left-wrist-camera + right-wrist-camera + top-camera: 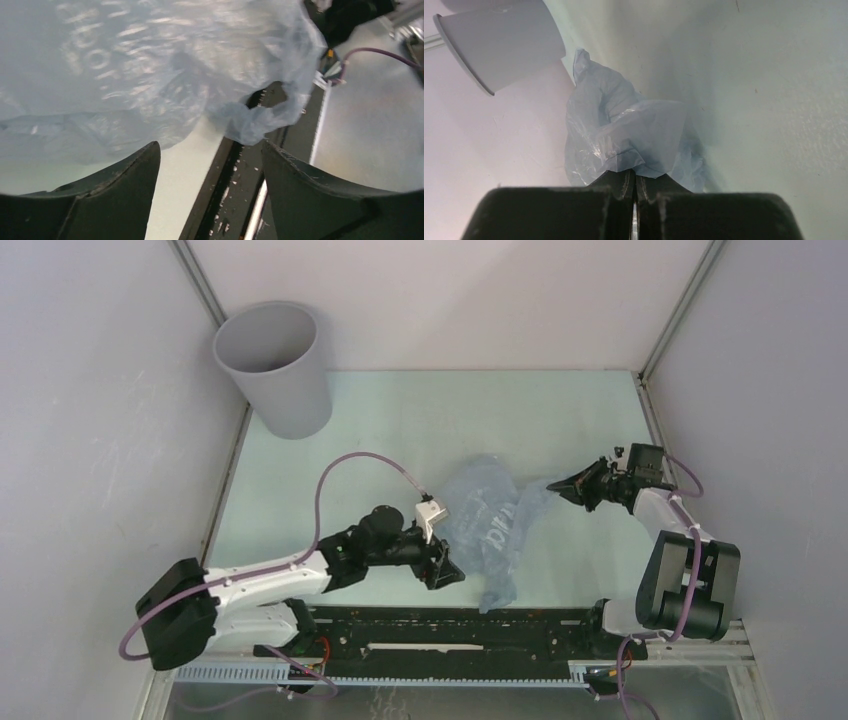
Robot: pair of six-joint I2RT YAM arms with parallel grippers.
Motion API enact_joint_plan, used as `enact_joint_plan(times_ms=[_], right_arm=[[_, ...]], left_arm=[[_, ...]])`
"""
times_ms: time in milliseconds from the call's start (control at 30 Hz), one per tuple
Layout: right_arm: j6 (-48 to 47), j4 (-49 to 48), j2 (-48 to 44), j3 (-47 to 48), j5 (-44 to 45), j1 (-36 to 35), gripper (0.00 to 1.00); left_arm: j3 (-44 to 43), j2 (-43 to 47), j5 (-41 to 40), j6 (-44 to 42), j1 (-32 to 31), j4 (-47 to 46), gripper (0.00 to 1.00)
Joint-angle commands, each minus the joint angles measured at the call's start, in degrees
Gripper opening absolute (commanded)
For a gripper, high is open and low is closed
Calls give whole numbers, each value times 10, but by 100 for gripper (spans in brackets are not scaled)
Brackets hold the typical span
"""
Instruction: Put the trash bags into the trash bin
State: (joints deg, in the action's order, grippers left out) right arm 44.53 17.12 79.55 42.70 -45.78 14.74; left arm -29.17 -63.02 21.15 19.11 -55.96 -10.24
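The trash bag [490, 525] lies crumpled on the surface [400, 420], right of the middle and reaching toward the near edge. It is well apart from the trash bin [275, 365], which stands in the far left corner. The right claw [562, 487] is pinched tight on a fold at the bag's right edge. The left claw [445, 570] stands wide at the bag's near left side, gripping nothing, with the film just ahead of its fingers. To gather the bag well, I judge the left claw should push onto a thick bunch of film before closing. Both should then lift together, high enough that the loose tail clears the bin's rim.
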Motion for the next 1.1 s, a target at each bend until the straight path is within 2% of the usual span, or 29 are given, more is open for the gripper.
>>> enact_joint_plan(times_ms=[0, 100, 267, 367, 433, 633, 733, 800, 900, 1067], right_arm=[[19, -6, -6, 20, -8, -6, 0], [9, 3, -16, 20, -4, -10, 0], [-21, 36, -35, 19, 8, -12, 0], [-32, 44, -40, 19, 12, -11, 0], [-31, 38, -39, 20, 10, -7, 0], [-29, 24, -27, 39, -1, -5, 0], [-34, 26, -18, 44, -4, -4, 0], [-37, 27, -16, 44, -3, -4, 0], [-39, 27, -13, 44, -3, -4, 0], [-45, 30, -10, 44, 0, -2, 0]], left_arm=[[-39, -51, -100, 39, 3, -27, 76], [-105, -120, -148, 56, 27, 7, 76], [-307, -267, -154, 61, 116, 132, 72], [-400, -315, -140, 70, 159, 203, 69], [-389, -306, -126, 52, 164, 193, 72], [-220, -187, -2, 10, 169, 111, 86], [-166, -160, 103, 39, 187, 53, 86], [-156, -160, 131, 48, 188, 51, 83], [-137, -149, 114, 53, 188, 59, 85], [-85, -82, 57, 36, 195, 69, 87]])
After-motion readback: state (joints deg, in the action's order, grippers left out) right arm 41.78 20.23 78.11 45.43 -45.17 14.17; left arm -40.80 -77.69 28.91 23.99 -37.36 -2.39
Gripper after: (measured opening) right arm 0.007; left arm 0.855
